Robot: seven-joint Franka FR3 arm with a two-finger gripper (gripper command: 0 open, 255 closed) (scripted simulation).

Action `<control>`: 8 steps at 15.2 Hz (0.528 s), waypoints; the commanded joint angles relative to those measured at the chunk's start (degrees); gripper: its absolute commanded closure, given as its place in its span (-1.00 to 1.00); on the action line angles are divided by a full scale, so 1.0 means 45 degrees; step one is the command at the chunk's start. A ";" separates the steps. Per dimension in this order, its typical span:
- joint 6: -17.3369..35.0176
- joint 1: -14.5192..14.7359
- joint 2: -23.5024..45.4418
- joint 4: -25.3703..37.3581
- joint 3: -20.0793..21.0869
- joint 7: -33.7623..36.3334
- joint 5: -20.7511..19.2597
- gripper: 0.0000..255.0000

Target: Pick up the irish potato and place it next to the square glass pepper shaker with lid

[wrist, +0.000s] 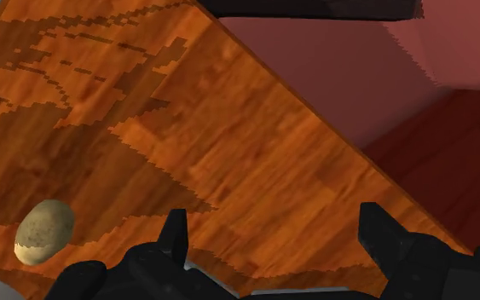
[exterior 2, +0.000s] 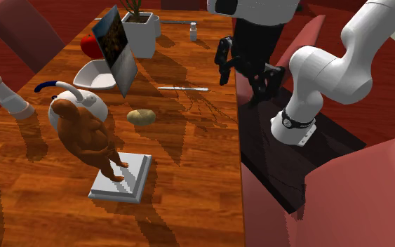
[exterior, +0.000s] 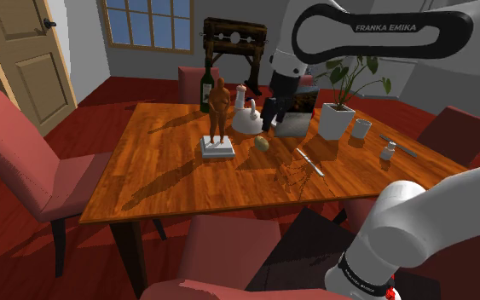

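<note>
Potato [exterior: 263, 144] first, Ana: where does it lie?

On bare wood of the table [exterior: 170, 170], Mo, near the statue's white base [exterior: 218, 148] but touching nothing, so I judge a grasp from above is unobstructed.

And the claw [wrist: 274, 239]?

Spread wide and empty, fingers well apart, hanging over the table's edge with the potato off to one side. Probably held open so it can straddle the potato once centred.

Where does it go?

Beside the small lidded shaker [exterior: 387, 152], which stands well apart, near the plant pot [exterior: 336, 120]. A knife [exterior: 309, 161] lies between, so the carry should pass above it.
</note>
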 commanded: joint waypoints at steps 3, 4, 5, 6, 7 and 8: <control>0.1183 -0.0458 0.1379 0.0140 -0.0404 0.0154 -0.0226 -1.00; 0.1458 -0.0563 0.1733 0.0203 -0.0503 0.0198 -0.0270 -1.00; 0.1727 -0.0665 0.2092 0.0278 -0.0604 0.0241 -0.0310 -1.00; 0.1988 -0.0765 0.2456 0.0364 -0.0706 0.0284 -0.0344 -1.00; 0.2242 -0.0864 0.2824 0.0463 -0.0809 0.0325 -0.0374 -1.00; 0.2488 -0.0960 0.3195 0.0572 -0.0912 0.0365 -0.0398 -1.00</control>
